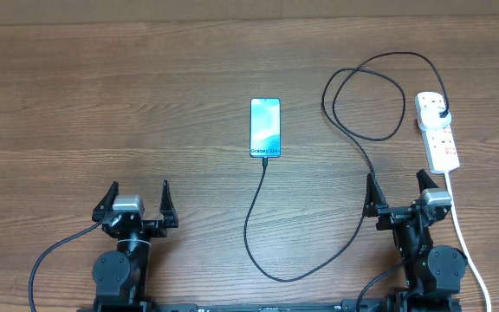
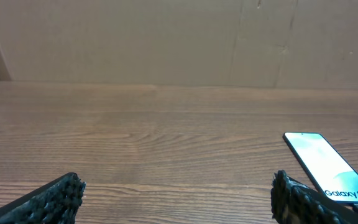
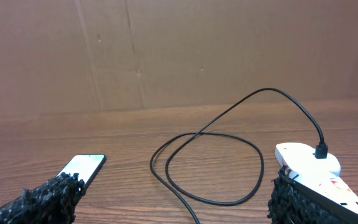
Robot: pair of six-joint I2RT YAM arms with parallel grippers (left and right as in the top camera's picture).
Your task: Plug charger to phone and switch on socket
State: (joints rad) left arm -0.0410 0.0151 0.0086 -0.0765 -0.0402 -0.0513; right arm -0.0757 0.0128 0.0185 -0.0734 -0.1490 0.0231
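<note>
Phone (image 1: 265,126) well apart from socket (image 1: 437,130), charger (image 1: 248,217) between

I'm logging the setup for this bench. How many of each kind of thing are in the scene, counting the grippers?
Smartphone: 1
Black charger cable: 1
White power strip: 1
Grippers, left gripper and right gripper, both open: 2
Total: 5

The blue-screened phone (image 1: 265,127) is lying flat, face up, at frame centre, while the thin black charger (image 1: 247,221) is looping from its lower edge down, rightward and up, plugging into the white socket (image 1: 440,143) lying at right.
</note>
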